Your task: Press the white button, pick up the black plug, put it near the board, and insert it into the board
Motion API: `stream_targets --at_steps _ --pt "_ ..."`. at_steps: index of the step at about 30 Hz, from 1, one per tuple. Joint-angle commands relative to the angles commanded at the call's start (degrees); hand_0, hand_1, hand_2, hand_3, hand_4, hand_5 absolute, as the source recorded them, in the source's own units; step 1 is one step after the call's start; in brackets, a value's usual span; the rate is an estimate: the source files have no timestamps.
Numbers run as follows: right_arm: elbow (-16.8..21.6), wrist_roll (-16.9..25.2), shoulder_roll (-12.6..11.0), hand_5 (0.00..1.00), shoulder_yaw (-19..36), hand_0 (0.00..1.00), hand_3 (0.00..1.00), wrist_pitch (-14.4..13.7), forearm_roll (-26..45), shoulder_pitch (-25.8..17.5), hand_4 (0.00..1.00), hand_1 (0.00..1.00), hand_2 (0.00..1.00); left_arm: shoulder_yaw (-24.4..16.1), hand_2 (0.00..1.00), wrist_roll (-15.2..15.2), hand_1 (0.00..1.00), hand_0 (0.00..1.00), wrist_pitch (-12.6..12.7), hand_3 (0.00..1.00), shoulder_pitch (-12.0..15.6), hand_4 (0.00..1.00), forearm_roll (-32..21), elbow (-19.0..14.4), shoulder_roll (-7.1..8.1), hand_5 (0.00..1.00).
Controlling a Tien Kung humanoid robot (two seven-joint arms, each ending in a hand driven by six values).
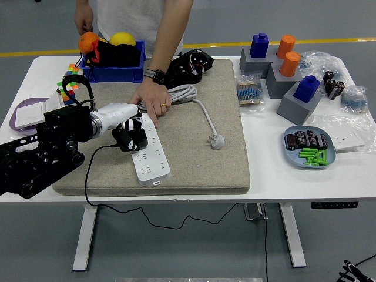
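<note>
On a white tabletop (276, 170) covered by a beige mat (194, 147), the robot's left hand (126, 134) curls its fingers around the black plug (130, 140), holding it over the white board (150, 150). A person's hand (151, 101) presses the board's far end, beside its coiled cable (182, 92).

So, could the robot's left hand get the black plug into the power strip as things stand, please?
Probably yes. The left hand holds the black plug right over the white power strip, with its sockets below uncovered. The person's hand presses on the strip's far end, clear of them.
</note>
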Motion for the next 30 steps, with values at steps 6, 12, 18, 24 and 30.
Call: stream_targets --at_steps 6,12,18,24,30 --pt "0.01 0.01 -0.03 0.471 -0.09 0.779 0.628 -0.03 0.04 0.05 0.720 0.608 0.625 -0.35 0.646 -0.28 0.825 0.708 0.44 0.524 0.16 0.961 -1.47 0.59 0.08 0.002" --pt "0.04 0.06 0.03 0.472 -0.31 0.779 0.627 -0.05 0.23 0.07 0.720 0.608 0.625 0.70 0.698 0.38 0.870 0.777 0.20 0.508 0.30 0.994 -1.04 1.22 0.17 0.002" --pt "-0.04 0.02 -0.01 0.471 -0.28 0.779 0.627 -0.04 0.09 -0.02 0.720 0.608 0.625 1.58 0.689 0.49 0.867 0.785 0.44 0.504 -0.02 0.998 -0.38 1.65 0.20 0.002" --pt "-0.02 0.06 0.00 0.471 -0.44 0.779 0.627 -0.07 0.20 0.03 0.720 0.608 0.625 1.26 0.696 0.06 0.870 0.790 0.86 0.528 0.00 0.998 -0.35 1.59 0.11 0.002" --pt "-0.04 0.06 0.00 0.470 -0.32 0.779 0.626 -0.05 0.16 0.02 0.720 0.608 0.625 0.86 0.704 -0.28 0.876 0.795 1.02 0.540 -0.03 0.998 -0.55 1.44 0.16 0.002"
